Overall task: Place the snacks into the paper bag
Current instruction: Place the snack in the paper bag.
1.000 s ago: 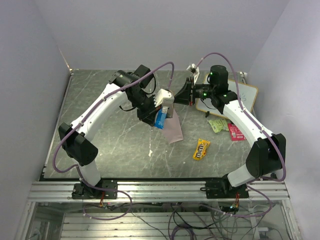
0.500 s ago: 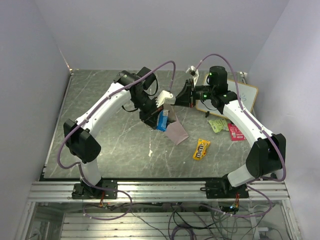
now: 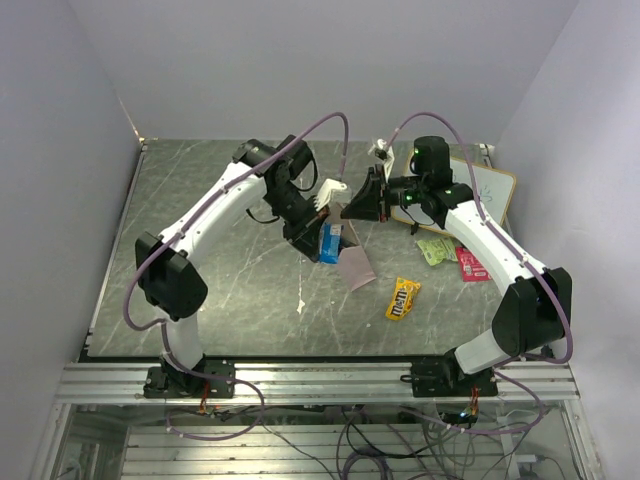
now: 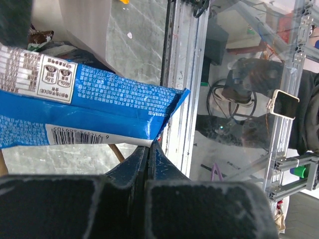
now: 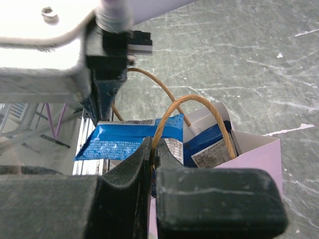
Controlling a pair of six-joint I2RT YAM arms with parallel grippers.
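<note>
My left gripper (image 3: 322,230) is shut on a corner of the blue-white snack packet (image 3: 329,242) and holds it sideways at the mouth of the pale paper bag (image 3: 356,264). In the left wrist view the jaws (image 4: 149,145) pinch the packet (image 4: 89,107) by its sealed edge. My right gripper (image 3: 347,207) is shut on one of the bag's thin brown handles (image 5: 172,112), holding the bag (image 5: 254,159) open. A dark blue chip bag (image 5: 207,144) lies inside it. The blue-white packet (image 5: 127,139) hangs just beside the opening. The yellow M&M's (image 3: 402,298), light green (image 3: 435,250) and pink-red (image 3: 470,264) packets lie on the table.
The white scribbled board (image 3: 472,194) lies flat at the back right behind my right arm. The table's metal front rail (image 3: 320,378) runs along the near edge. Grey walls close in the left, back and right.
My left gripper has carried the blue-white packet a little right and down, closer to the bag's mouth. My right gripper has shifted slightly down with the handle, and the bag has swung with it.
</note>
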